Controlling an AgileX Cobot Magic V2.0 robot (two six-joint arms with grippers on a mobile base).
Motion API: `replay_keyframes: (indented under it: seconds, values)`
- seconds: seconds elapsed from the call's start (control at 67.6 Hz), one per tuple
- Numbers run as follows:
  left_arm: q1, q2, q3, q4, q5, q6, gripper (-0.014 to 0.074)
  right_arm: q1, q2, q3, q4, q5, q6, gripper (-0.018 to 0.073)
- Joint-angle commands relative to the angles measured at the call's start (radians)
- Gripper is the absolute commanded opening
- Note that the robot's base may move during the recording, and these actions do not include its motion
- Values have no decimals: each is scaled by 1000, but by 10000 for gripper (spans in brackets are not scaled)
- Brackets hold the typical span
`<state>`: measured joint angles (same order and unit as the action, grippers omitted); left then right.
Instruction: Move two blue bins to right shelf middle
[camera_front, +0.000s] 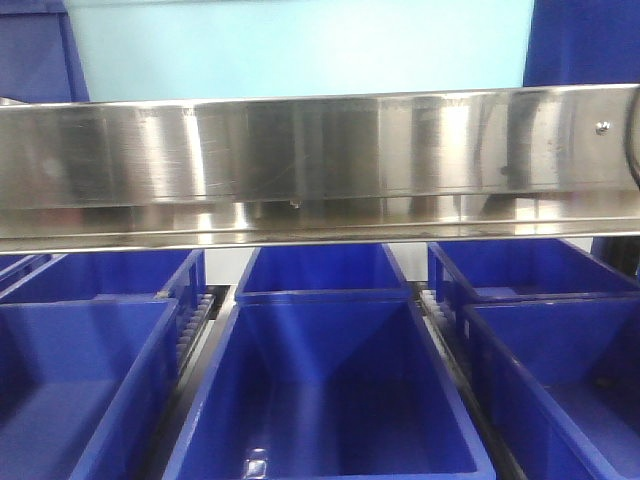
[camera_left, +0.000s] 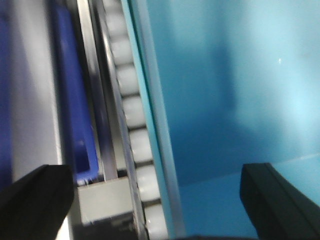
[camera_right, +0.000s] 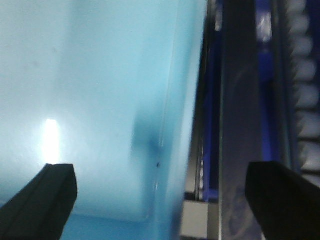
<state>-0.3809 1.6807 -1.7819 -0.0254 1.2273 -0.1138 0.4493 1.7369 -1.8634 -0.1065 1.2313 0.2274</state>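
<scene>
A steel shelf rail (camera_front: 320, 160) spans my front view from 9 to 3 o'clock. Above it, at 12, sits the pale bin (camera_front: 300, 45), flanked at 11 and 1 by dark bins (camera_front: 35, 50). Below the rail, from 7 round to 5, more dark bins stand in rows with roller tracks (camera_front: 195, 310) between them.

My left gripper (camera_left: 155, 185) is spread wide and grasps nothing. Its black tips sit at 7 and 5, and the pale bin's (camera_left: 225, 100) left wall runs between them from 6 up toward 12, clear of both. Pale plastic fills that view from 12 to 5. Just outside the wall lies a line of white rollers (camera_left: 131, 112), then a dark bin at 9.

My right gripper (camera_right: 160, 172) is likewise released, tips at 7 and 5. It straddles the pale bin's (camera_right: 85, 90) right wall, with pale plastic from 7 to 12. Outside the wall there is a steel strip, a dark blue edge, and blurred rollers at 3.
</scene>
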Motion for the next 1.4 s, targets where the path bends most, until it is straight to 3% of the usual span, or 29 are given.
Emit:
replay_keyframes:
  seconds: [0.0, 0.118, 0.192, 0.266, 0.414, 0.473, 0.932, 1.39]
  values:
    - [-2, -7, 32, -15, -24, -2, 573, 1, -2, 36, 25, -31, -8, 568]
    - [-2, -7, 57, -15, -47, -2, 529, 1, -2, 56, 37, -62, -8, 519]
    - [-2, -7, 59, -15, -54, -2, 428, 1, -2, 56, 37, -71, -8, 422]
    - [-2, -7, 59, -15, -61, -2, 273, 1, -2, 56, 37, -76, -8, 264]
    - [-2, -7, 59, -24, -59, -2, -116, 1, -2, 56, 37, -76, -8, -57]
    - [-2, -7, 59, -24, -54, -2, -111, 1, -2, 56, 37, -78, -8, -166]
    - [-4, -37, 53, -41, -57, -2, -111, 1, -42, 47, 35, -101, -8, -154]
    - [-4, -251, 51, -42, -325, -2, -111, 1, -144, -153, 18, -204, -8, -154]
